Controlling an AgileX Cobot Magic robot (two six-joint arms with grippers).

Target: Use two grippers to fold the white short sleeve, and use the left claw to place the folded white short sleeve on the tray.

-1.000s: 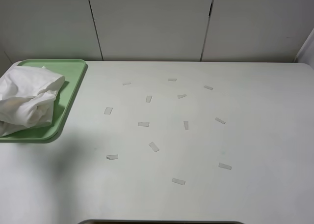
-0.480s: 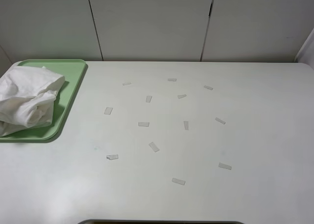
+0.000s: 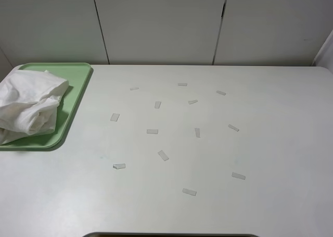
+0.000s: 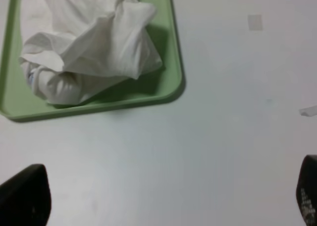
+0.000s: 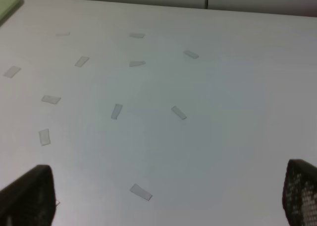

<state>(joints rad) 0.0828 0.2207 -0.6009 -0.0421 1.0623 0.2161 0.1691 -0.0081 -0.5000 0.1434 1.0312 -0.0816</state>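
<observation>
The white short sleeve [image 3: 28, 107] lies in a crumpled bundle on the pale green tray [image 3: 78, 86] at the table's far left; it lies within the tray's left edge. In the left wrist view the white short sleeve [image 4: 89, 42] fills most of the tray [image 4: 171, 62]. My left gripper [image 4: 166, 201] hangs open over bare table a short way from the tray, with nothing between its black fingertips [image 4: 25, 198]. Over the middle of the table my right gripper [image 5: 163, 196] is open and empty as well. Neither arm shows in the exterior high view.
Several small pale tape strips [image 3: 152, 131] are scattered over the middle of the white table [image 3: 281, 143], and they also show as tape strips [image 5: 116, 111] in the right wrist view. White wall panels stand behind the table's far edge.
A faint shadow on the table in front of the tray has faded away. The shirt, tray and strips have not moved.
</observation>
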